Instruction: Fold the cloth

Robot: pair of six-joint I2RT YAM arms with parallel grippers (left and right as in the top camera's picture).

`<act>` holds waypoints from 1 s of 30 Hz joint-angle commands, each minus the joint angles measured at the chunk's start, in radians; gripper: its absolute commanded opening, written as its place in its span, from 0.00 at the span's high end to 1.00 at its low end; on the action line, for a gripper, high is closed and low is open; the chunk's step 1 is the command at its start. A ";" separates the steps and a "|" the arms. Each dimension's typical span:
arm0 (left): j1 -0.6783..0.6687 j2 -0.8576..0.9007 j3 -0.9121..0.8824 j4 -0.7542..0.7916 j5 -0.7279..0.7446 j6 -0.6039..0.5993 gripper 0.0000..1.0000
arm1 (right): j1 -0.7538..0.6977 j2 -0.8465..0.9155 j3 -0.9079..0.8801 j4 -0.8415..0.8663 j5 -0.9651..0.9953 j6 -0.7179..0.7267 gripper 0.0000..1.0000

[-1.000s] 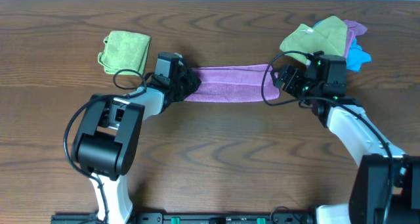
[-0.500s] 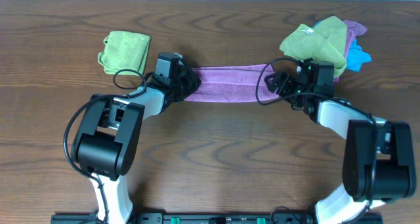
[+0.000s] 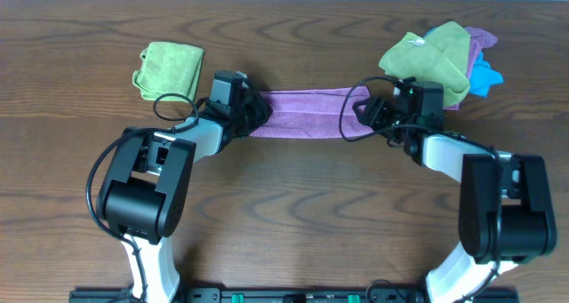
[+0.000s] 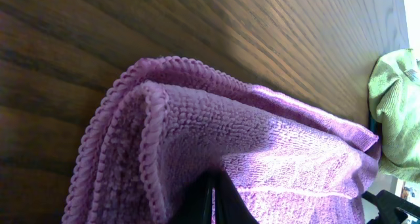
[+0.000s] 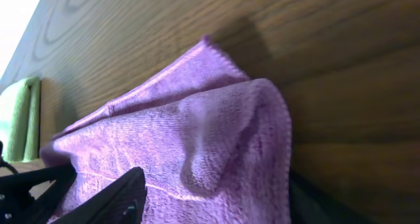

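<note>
The lilac-purple cloth [image 3: 307,112] lies as a long folded strip across the back middle of the wooden table. My left gripper [image 3: 258,115] is shut on its left end; in the left wrist view the closed fingers [image 4: 213,198] pinch the layered hem of the cloth [image 4: 262,138]. My right gripper [image 3: 360,115] is at the strip's right end. In the right wrist view its fingers [image 5: 220,192] stand wide apart with the cloth's bunched end [image 5: 197,138] lying between them. No white tag shows on the purple cloth.
A folded lime-green cloth [image 3: 169,69] lies at the back left, also in the right wrist view [image 5: 20,119]. A bunch of green, purple and blue cloths [image 3: 436,56] sits just behind the right gripper; its green one shows in the left wrist view [image 4: 397,112].
The right gripper has moved a little left along the strip and its arm has folded in closer. The cloth's right end sits slightly further left. The left arm has not moved.
</note>
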 commanded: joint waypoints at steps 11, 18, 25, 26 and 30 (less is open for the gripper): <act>-0.001 0.027 0.010 -0.011 -0.020 0.003 0.94 | 0.019 0.066 -0.015 0.075 0.045 0.017 0.48; -0.001 0.027 0.010 -0.015 -0.019 0.003 0.94 | 0.019 0.087 -0.015 0.113 0.044 0.001 0.74; 0.016 0.027 0.010 -0.014 0.020 0.002 0.94 | 0.019 0.086 0.000 0.276 -0.058 -0.061 0.99; 0.019 0.027 0.010 -0.014 0.024 0.002 0.94 | 0.019 0.086 0.006 0.276 -0.070 -0.061 0.99; 0.038 0.027 0.010 -0.014 0.032 0.003 0.94 | 0.019 0.079 0.022 0.278 -0.137 -0.061 0.99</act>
